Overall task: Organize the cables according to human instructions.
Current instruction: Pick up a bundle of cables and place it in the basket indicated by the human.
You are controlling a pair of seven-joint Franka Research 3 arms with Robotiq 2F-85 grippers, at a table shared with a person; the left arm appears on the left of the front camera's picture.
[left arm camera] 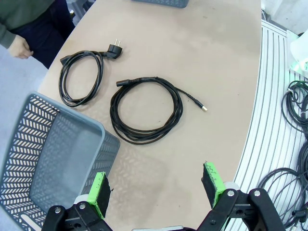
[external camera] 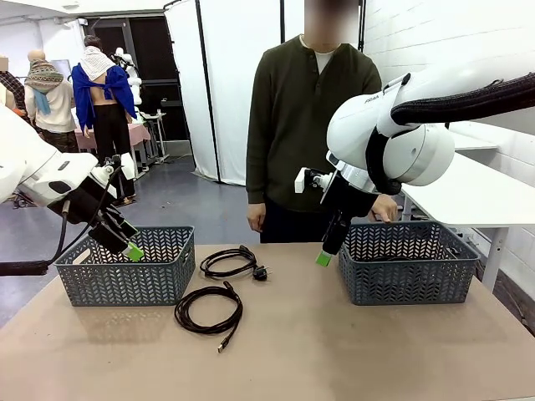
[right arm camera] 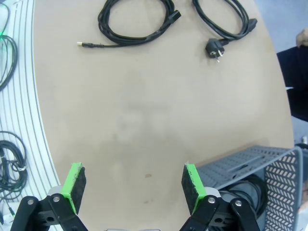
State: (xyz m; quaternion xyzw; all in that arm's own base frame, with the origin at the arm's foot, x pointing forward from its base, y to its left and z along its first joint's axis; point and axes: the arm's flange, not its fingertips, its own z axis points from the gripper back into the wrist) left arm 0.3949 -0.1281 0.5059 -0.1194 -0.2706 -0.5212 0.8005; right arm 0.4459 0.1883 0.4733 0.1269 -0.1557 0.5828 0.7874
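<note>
- Black coils lie at mid-tabletop [external camera: 376,351]: the plug-ended cable [external camera: 227,261] nearer the person [external camera: 313,125], the USB-tipped cable [external camera: 209,309] just in front of it. Both sit between two grey baskets, apparently where either arm can reach them once told where they go.
- Over by the left basket [external camera: 125,271] hangs the left hand [external camera: 127,244], while the right hand [external camera: 326,251] hovers at the near corner of the right basket [external camera: 410,267]. Each has its fingers spread wide and carries nothing, which looks like a ready stance.
- At the right basket's far rim rests the person's own hand [external camera: 384,209], perhaps marking a destination; that is a reading, not a certainty.
- From the front, the person and both baskets appear together. The wrist views add the coils from above, with the USB end's gold tip and the round plug's pins plain. The right wrist view also catches something dark and round low in the right basket, too unclear to name.
</note>
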